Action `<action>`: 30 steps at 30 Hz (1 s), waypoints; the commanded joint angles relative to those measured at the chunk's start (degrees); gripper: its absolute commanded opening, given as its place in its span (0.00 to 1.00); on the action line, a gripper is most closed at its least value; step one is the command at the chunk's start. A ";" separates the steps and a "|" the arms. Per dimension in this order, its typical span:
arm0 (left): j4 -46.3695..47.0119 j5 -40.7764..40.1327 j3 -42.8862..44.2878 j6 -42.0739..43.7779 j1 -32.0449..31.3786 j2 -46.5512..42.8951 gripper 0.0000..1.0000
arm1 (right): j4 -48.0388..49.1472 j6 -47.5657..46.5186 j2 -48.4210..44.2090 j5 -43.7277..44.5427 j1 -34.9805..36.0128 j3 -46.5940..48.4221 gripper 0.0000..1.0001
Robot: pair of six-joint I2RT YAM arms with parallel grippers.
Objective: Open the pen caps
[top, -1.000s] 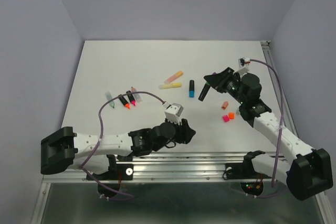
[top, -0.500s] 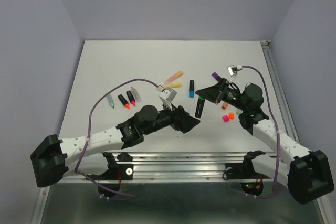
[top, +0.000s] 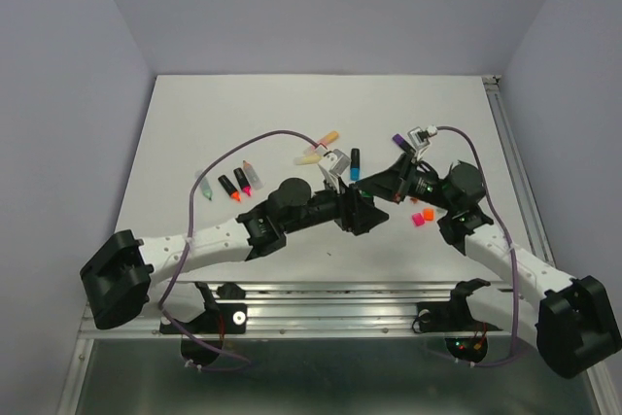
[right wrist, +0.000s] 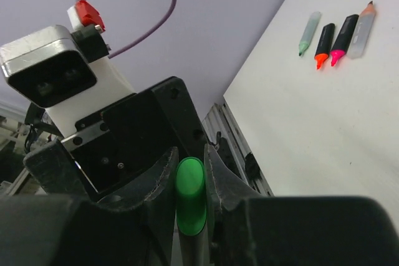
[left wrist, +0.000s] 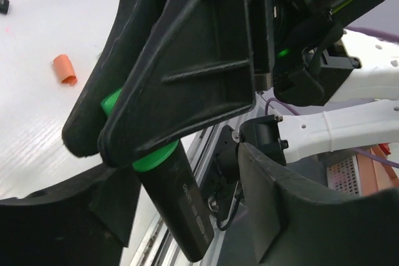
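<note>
While clamping the green cap (right wrist: 190, 199) in the right gripper (right wrist: 190, 174), close the parted left gripper (left wrist: 181, 197) on the barrel (left wrist: 181, 219) between its jaws, then pull straight.

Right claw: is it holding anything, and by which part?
A black marker, pinched at its green cap by the right gripper; the left gripper stands open around it.

the right gripper (left wrist: 107, 134) clamps a marker's green cap (left wrist: 153, 156), black barrel (left wrist: 187, 232) jutting between the spread jaws of the left gripper (left wrist: 177, 200); an orange cap (left wrist: 63, 68) lies on the white table (left wrist: 31, 135).
</note>
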 commanded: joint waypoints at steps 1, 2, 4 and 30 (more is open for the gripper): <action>3.75 3.46 3.48 1.24 0.26 0.52 0.63 | 3.42 -0.71 -1.15 1.10 0.44 -1.29 0.01; 3.75 3.81 3.40 1.15 0.26 0.53 0.52 | 3.41 -0.97 -1.15 1.36 0.53 -1.38 0.01; 3.84 4.86 3.40 0.80 0.35 0.70 0.42 | 3.41 -1.33 -1.06 1.62 0.53 -1.11 0.01; 12.19 5.04 -8.99 -3.95 0.26 -9.93 0.00 | -2.83 -16.00 -1.17 32.83 0.35 5.47 0.01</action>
